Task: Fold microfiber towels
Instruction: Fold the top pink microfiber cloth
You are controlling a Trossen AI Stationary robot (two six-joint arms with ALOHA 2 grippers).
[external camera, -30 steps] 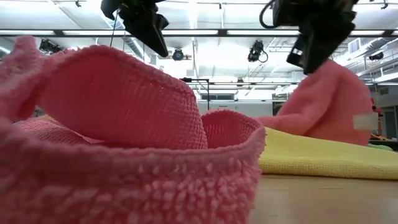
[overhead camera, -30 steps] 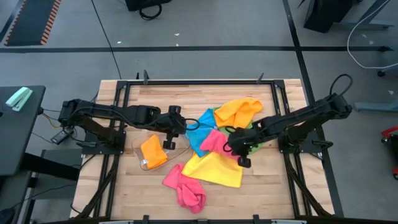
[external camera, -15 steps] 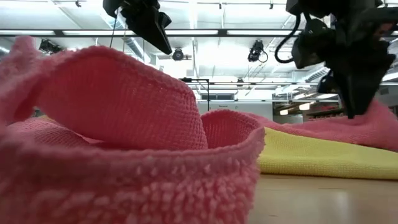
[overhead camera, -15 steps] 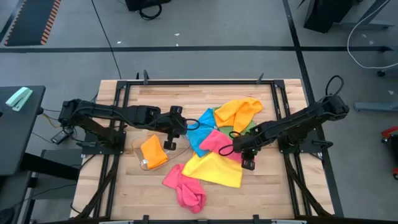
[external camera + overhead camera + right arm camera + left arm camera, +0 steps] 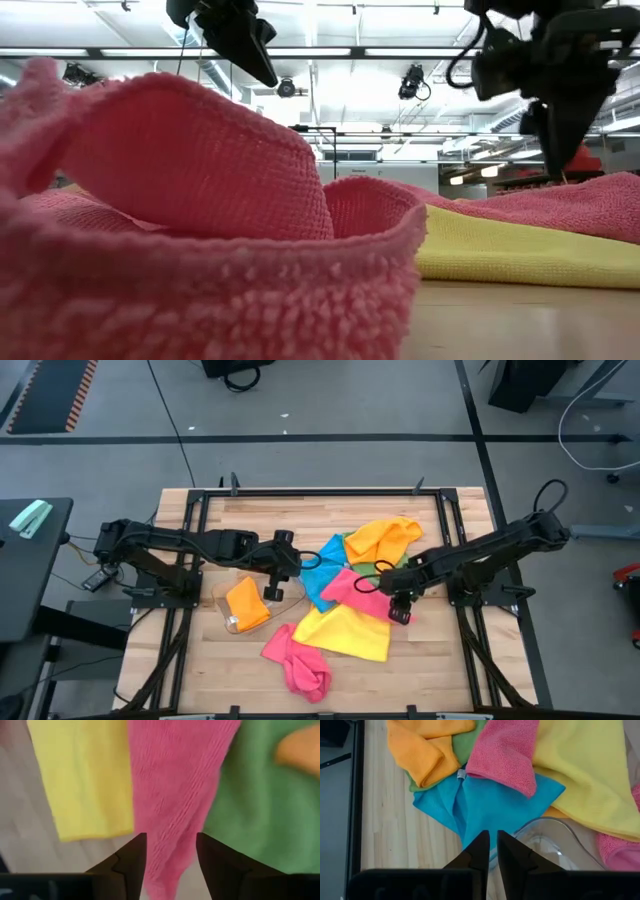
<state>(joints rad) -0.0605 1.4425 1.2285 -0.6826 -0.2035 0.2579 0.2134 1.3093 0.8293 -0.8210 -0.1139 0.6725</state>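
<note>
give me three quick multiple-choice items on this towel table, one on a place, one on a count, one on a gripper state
1. Where is the folded orange microfiber towel?
A. in the clear plastic tray
B. on the floor
C. under the yellow microfiber towel

2. How many pink microfiber towels are visible?
A. one
B. two
C. four

3. The right gripper is:
A. shut on the yellow towel
B. open above the flat pink towel
C. out of view

A: the tray rim surrounds it.
B: the flat one and a crumpled pink towel.
B: its fingers stand apart above pink cloth.
</note>
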